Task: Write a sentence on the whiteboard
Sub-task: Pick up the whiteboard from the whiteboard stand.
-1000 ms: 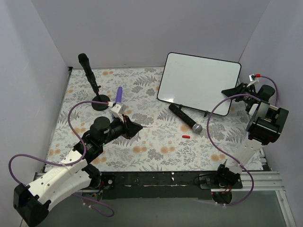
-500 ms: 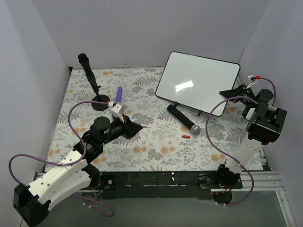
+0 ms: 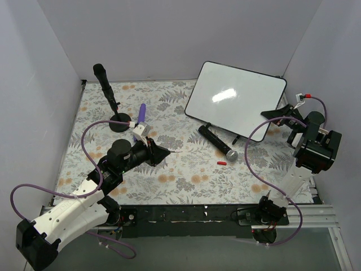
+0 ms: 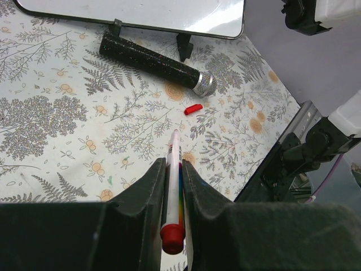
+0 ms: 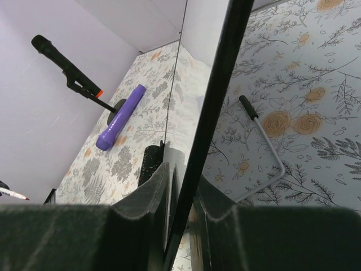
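Observation:
The whiteboard (image 3: 234,99) stands tilted at the back right, its white face blank. No red writing of the sentence shows on it. My right gripper (image 3: 272,114) is shut on the whiteboard's right rim; in the right wrist view the black rim (image 5: 221,84) runs between my fingers (image 5: 155,197). My left gripper (image 3: 163,152) hovers over the mat at the middle left, shut on a white marker (image 4: 174,186) with a rainbow stripe and a red end. The marker's tip points at the whiteboard (image 4: 130,8). The marker's red cap (image 3: 221,162) lies on the mat.
A black microphone (image 3: 219,141) lies just in front of the whiteboard's lower edge, near the cap (image 4: 193,109). A purple cylinder (image 3: 142,113) and a black stand with a handle (image 3: 110,96) sit at the back left. The whiteboard's wire foot (image 5: 265,147) rests on the floral mat.
My right gripper has shifted slightly left and up, turning the whiteboard's right side slightly toward the front; its lower edge has risen. The microphone has shifted slightly left. My left arm has not moved.

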